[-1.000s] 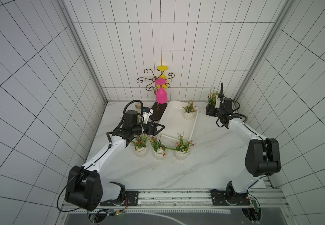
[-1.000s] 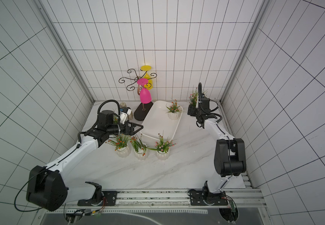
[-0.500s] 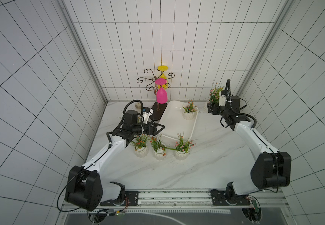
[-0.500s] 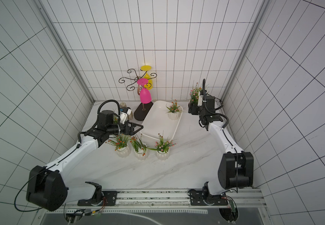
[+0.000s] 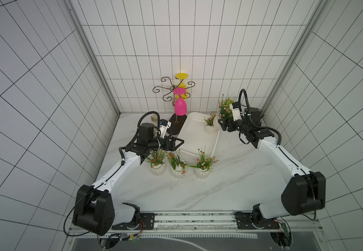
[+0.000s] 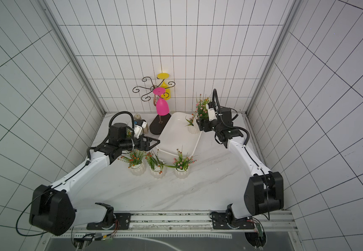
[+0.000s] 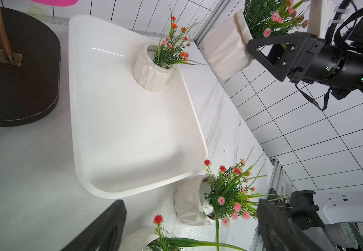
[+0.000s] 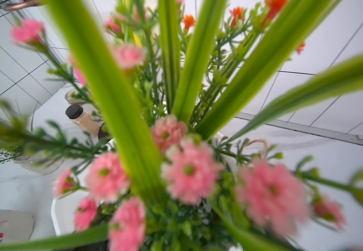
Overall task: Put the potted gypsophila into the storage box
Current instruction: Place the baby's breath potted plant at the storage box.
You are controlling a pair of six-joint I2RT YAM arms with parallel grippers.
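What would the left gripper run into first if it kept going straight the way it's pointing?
Most likely the storage box: the open left gripper points at its nearest long side, though height is unclear.

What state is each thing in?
Storage box: on the table, mostly unfilled.
Pot in box: upright.
Left gripper: open, empty.
Right gripper: shut on the pink-flowered pot.
Pink-flowered pot: held off the table.
Three-pot row: upright on the table, outside the box.
Pink glass: hanging upside down.
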